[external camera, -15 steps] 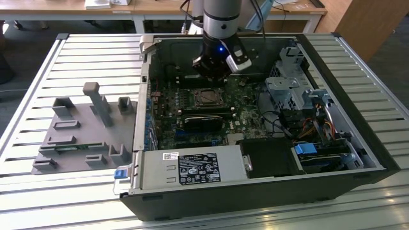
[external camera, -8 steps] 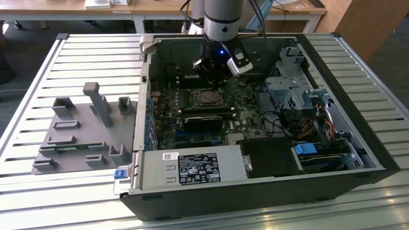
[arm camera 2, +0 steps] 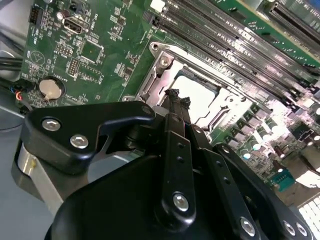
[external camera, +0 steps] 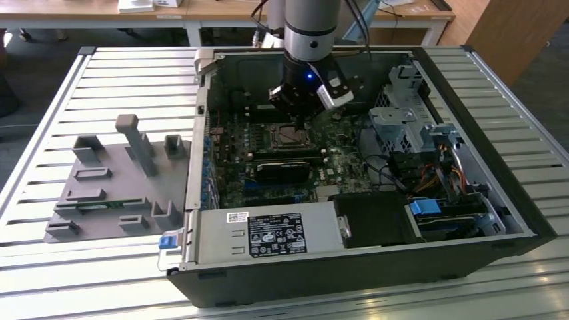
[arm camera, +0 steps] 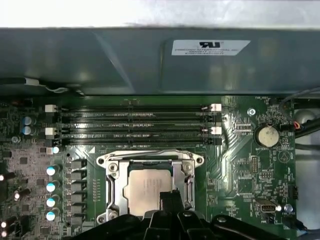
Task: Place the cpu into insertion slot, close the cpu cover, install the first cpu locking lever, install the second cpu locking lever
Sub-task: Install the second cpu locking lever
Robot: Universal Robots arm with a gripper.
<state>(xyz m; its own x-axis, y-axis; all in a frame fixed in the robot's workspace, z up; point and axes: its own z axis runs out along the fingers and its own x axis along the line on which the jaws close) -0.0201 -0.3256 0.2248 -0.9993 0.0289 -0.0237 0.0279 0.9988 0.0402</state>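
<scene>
The cpu (arm camera: 145, 186), a pale silvery square chip, lies flat in the insertion slot (arm camera: 111, 197) on the green motherboard. The cpu cover (arm camera: 115, 167), a thin silvery frame, lies down around the chip, whose top shows through the cut-out. In the second wrist view the cpu (arm camera 2: 200, 97) and the cpu cover (arm camera 2: 162, 65) sit just beyond my black fingertips. My gripper (arm camera 2: 178, 96) is shut with nothing between its fingers and hovers over the chip's edge; it also shows as gripper (arm camera: 170, 199). In the exterior view the gripper (external camera: 298, 115) hangs just above the insertion slot (external camera: 286, 135).
Several long black memory slots (arm camera: 135, 125) run beside the socket, and a coin battery (arm camera: 266, 135) sits nearby. The open black case (external camera: 498, 200) walls in the board, with a grey power-supply box (external camera: 266, 235) at its front. A grey fixture plate (external camera: 116, 193) lies on the slatted table at the exterior view's left.
</scene>
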